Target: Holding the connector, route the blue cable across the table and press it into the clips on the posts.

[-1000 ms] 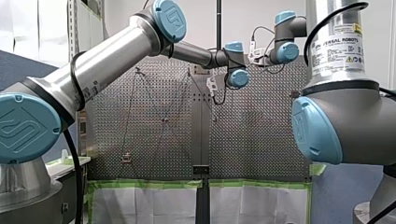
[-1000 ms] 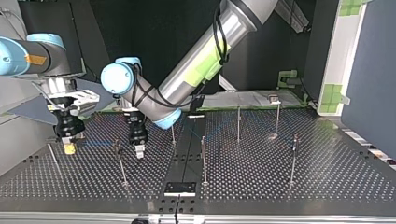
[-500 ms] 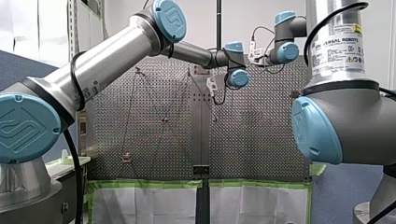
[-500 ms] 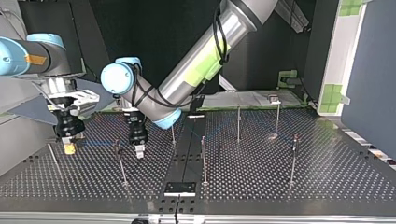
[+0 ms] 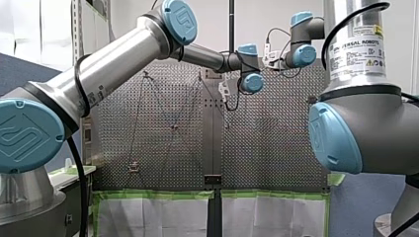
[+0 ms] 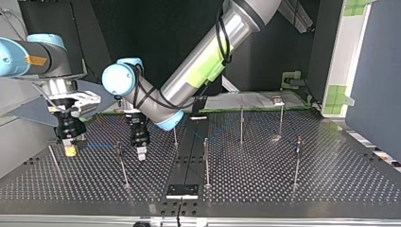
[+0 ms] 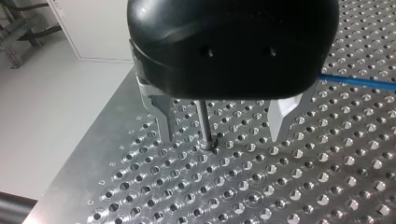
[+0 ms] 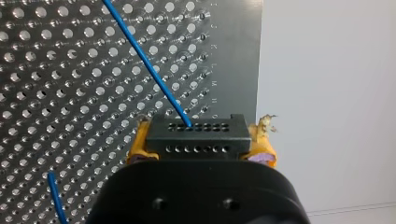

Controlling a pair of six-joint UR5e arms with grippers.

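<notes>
The right arm's jaws pinch the black connector (image 8: 194, 135) above the table, and the blue cable (image 8: 144, 60) runs to the connector. The left arm's jaws hang spread, a post (image 7: 204, 121) between them, apparently ready to seat the cable.

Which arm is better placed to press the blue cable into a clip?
My left: the left fingers stand open either side of a post, the blue cable close by. The right fingers are shut on the connector.

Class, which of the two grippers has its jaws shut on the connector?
My right gripper: its jaws clamp the black connector, whereas my left gripper has its jaws open, gripping nothing.
</notes>
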